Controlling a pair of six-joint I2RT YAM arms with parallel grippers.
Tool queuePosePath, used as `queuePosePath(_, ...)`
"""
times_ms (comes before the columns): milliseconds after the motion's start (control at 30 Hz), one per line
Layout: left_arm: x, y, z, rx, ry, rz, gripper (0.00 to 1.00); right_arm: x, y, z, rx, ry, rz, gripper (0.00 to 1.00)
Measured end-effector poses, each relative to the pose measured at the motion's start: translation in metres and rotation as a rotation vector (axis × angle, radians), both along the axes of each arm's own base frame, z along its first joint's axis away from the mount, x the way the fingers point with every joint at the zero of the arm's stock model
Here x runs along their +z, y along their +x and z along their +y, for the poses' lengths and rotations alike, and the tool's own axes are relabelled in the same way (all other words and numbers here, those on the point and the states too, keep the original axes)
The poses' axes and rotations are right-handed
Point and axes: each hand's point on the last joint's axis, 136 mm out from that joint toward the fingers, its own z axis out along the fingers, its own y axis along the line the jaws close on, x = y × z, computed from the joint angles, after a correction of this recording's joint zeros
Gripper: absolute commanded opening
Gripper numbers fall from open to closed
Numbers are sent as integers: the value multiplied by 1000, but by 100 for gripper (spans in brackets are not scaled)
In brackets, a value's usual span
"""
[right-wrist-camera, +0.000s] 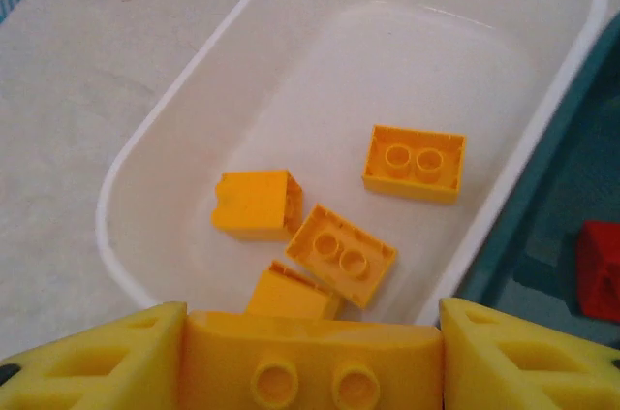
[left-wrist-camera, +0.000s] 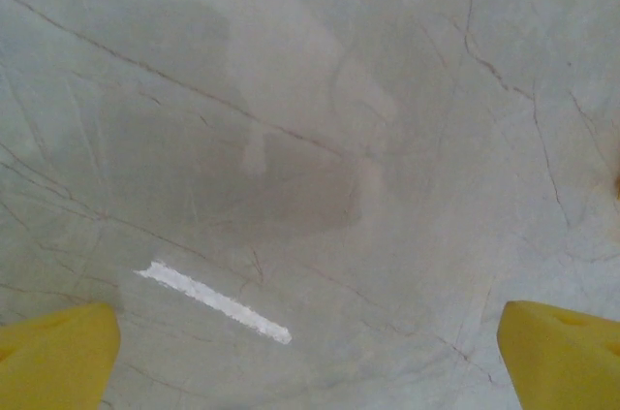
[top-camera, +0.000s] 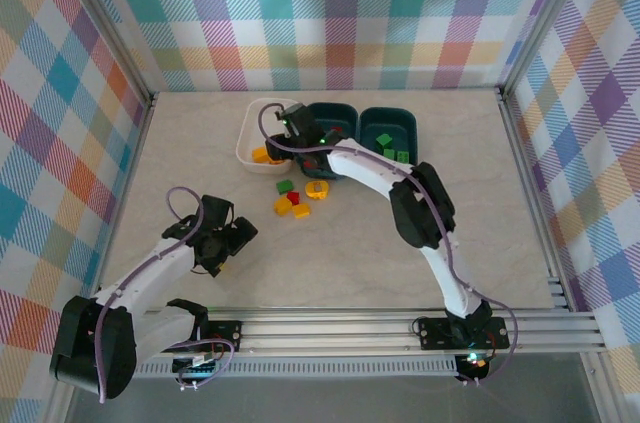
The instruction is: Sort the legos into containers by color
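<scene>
My right gripper [right-wrist-camera: 312, 363] is shut on a yellow lego [right-wrist-camera: 310, 347] with two studs, held just above the near end of the white container [right-wrist-camera: 155, 129]. Several yellow legos [right-wrist-camera: 341, 255] lie inside that container. From above, the right gripper [top-camera: 295, 123] hangs over the white container [top-camera: 246, 139] at the back. Loose legos lie in front of it: a green one [top-camera: 285, 186], a red one [top-camera: 294, 197], a yellow ring [top-camera: 318, 189] and yellow ones [top-camera: 283, 206]. My left gripper [top-camera: 235, 238] stands open over bare table, its yellow fingers [left-wrist-camera: 58, 357] wide apart.
Two dark teal containers stand right of the white one: the middle one [top-camera: 335, 111] holds a red lego [right-wrist-camera: 599, 269], the right one [top-camera: 392, 119] holds green legos [top-camera: 384, 141]. A white tape strip [left-wrist-camera: 215, 301] marks the table under the left gripper. Rails edge the table.
</scene>
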Motion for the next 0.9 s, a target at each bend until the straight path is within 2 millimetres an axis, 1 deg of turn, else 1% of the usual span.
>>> queuePosePath(67,0,0,-2,-13,-10,2,100,0,9,6,7,-9,-5,64)
queuePosePath(133,0,0,-4,-23,-18,0,100,1,14,11,17,-19,-9,73)
queuePosePath(267,1,0,-7,-35,-28,0,100,8,23,16,24,-34,-19,78)
queuePosePath(367,1,0,-8,-41,-33,-1,100,6,21,12,23,-55,-18,79)
queuePosePath(433,1,-1,-8,-44,-34,-1,100,-1,15,5,23,-77,-4,78)
queuePosePath(533,1,0,-8,-44,-31,-4,100,-9,-5,-14,15,-119,24,77)
queuePosePath(600,2,0,-6,-39,-23,-11,100,-8,-24,-26,15,-128,32,76)
queuePosePath(667,4,2,-2,-19,-7,-23,100,-3,-50,-35,20,-131,35,74)
queuePosePath(733,3,1,3,5,10,-31,100,1,-77,-33,45,-137,29,73)
queuePosePath(800,0,-1,7,27,22,-28,100,-1,-99,-24,80,-144,22,72)
queuePosePath(900,-3,-4,11,45,33,-18,100,-19,-127,-10,131,-178,32,70)
